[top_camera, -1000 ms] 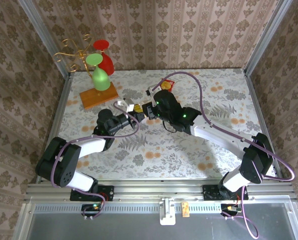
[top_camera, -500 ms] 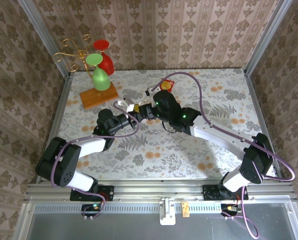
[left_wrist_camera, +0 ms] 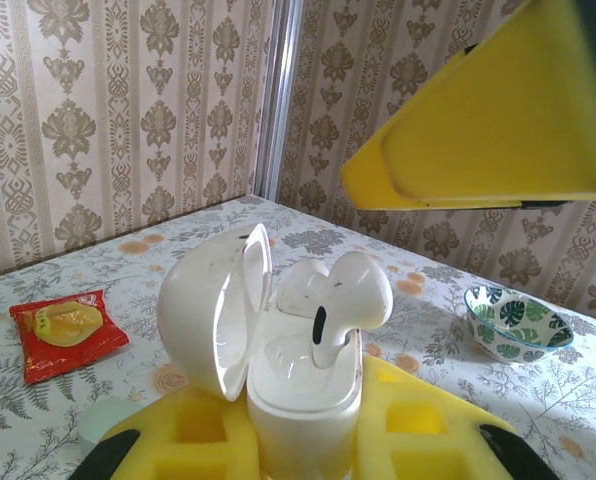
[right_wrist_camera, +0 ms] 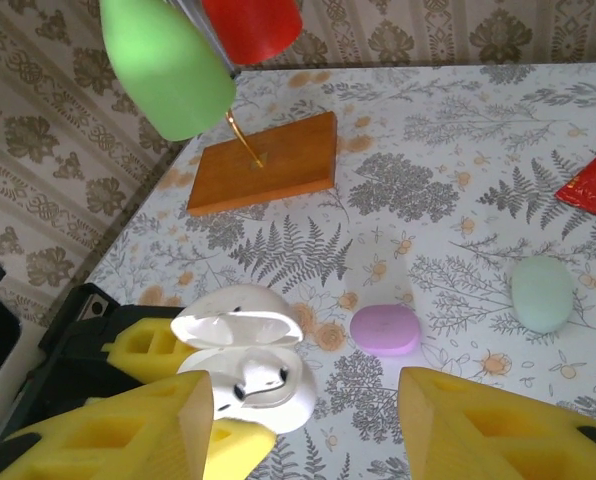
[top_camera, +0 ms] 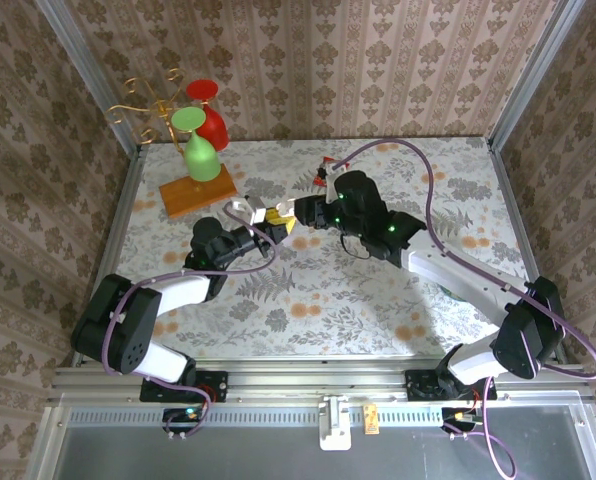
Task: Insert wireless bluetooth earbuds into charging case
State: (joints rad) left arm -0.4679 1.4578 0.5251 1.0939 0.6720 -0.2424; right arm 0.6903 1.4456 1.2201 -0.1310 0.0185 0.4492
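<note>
We've got the left claw (left_wrist_camera: 303, 445) clamped on the case (left_wrist_camera: 278, 365), earbud (left_wrist_camera: 343, 295) standing stem-down in it, right claw (right_wrist_camera: 313, 425) spread just above.

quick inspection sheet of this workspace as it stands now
surface: floral-patterned tabletop
job's things: open white egg-shaped charging case, white earbud standing in its well; lilac plastic pebble and pale green plastic pebble on the tabletop
clutter: red-and-yellow packet; leaf-patterned bowl; wooden-based rack with green glass and red glass
grippers: left gripper jaws shut on the white case; right gripper jaws open, empty
cables: purple cables along both arms
surroundings: patterned wallpaper walls
</note>
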